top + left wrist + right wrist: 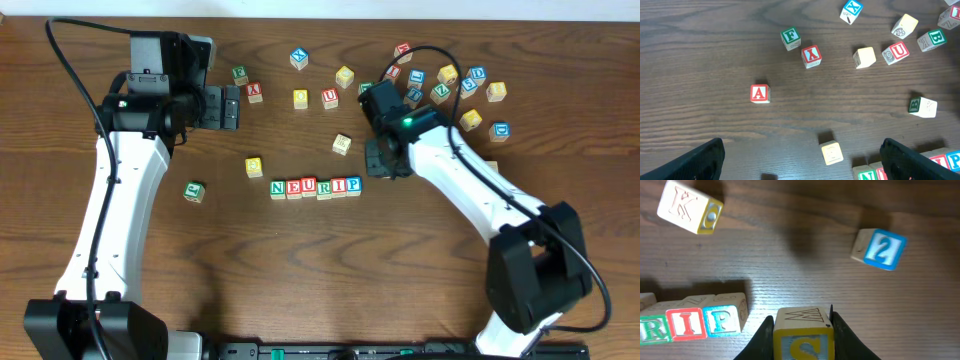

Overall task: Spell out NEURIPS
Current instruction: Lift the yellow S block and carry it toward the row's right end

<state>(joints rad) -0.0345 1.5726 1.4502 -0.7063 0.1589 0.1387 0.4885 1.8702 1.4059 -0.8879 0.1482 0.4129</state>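
Observation:
On the table lies a row of wooden cubes reading N E U R I P (315, 187); the right wrist view shows its end, with R (650, 330), I (687, 324) and P (722, 321). My right gripper (802, 325) is shut on a yellow-faced cube with a yellow S on blue (803, 345), held just right of the P with a small gap. Seen from overhead, that gripper (383, 160) hides the S cube. My left gripper (232, 107) hangs open over the back left with nothing between its fingers (700, 160).
Several loose cubes are scattered at the back right (450, 85). Nearer the row lie a K cube (689, 207), a blue 2 cube (879, 249), a pale yellow cube (831, 152) and a green-lettered cube (194, 191). A red A cube (759, 93) sits below the left gripper.

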